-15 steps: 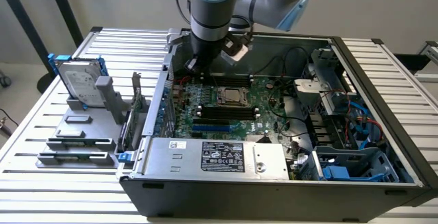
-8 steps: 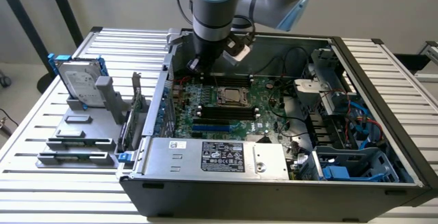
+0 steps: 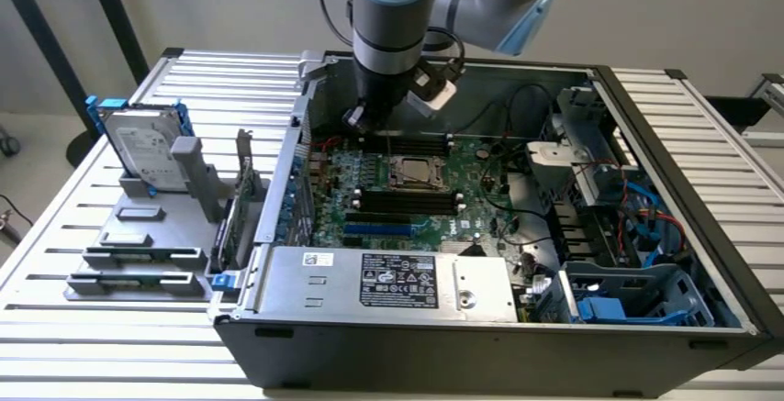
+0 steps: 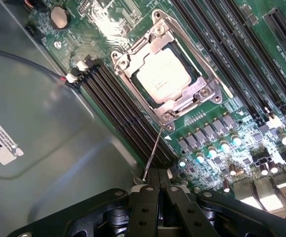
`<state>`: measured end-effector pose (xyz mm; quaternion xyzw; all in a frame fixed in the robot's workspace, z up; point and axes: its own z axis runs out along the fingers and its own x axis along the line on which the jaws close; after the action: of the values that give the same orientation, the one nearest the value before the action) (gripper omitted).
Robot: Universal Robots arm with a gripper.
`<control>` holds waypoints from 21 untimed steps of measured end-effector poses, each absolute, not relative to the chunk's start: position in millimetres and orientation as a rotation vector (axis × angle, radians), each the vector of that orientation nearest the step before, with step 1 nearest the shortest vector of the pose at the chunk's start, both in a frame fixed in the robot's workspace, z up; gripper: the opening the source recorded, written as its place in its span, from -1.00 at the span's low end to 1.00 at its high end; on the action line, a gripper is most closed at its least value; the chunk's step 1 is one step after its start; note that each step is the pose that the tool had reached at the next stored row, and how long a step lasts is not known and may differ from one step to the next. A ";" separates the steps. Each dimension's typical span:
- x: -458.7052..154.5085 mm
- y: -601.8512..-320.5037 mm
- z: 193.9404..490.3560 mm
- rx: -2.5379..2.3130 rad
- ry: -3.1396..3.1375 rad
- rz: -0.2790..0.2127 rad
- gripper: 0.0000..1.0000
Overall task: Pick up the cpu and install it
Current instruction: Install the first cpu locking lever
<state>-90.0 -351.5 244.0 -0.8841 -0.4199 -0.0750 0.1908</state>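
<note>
A slatted table (image 3: 686,126) carries an open case (image 3: 490,346), and the arm (image 3: 392,16) reaches down into it over the motherboard (image 3: 472,204). In the exterior view the gripper (image 3: 360,124) hangs above the board's far edge, near the exterior view's left wall of the case. In the wrist view the gripper (image 4: 158,186) has its jaws drawn together with nothing between them. On the board, between banks of black memory slots (image 4: 118,108), lies the socket (image 4: 133,64). The cpu (image 4: 161,76) lies flat inside it, with the metal frame around its edges, so it looks seated, not waiting to be picked. In the exterior view the cpu (image 3: 413,173) sits mid-board, just beyond the slots. A thin lever (image 4: 153,153) runs from the socket corner toward the fingertips. Its end is just beside them, but I cannot tell whether they touch. The chip should be light, stiff and thin, with a smooth top that may slip and a delicate underside. By my judgement it is best held by two opposite edges of its rim, kept level, and never pressed.
</note>
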 end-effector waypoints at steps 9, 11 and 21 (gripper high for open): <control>-77.7 -353.9 241.1 -2.489 -1.190 -0.245 -0.79; -75.7 -353.9 239.1 -2.490 -1.191 -0.250 -0.79; -75.1 -353.9 222.6 -2.506 -1.190 -0.247 -0.79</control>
<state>-75.1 -353.9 222.6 -0.8855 -0.4205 -0.0874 0.1775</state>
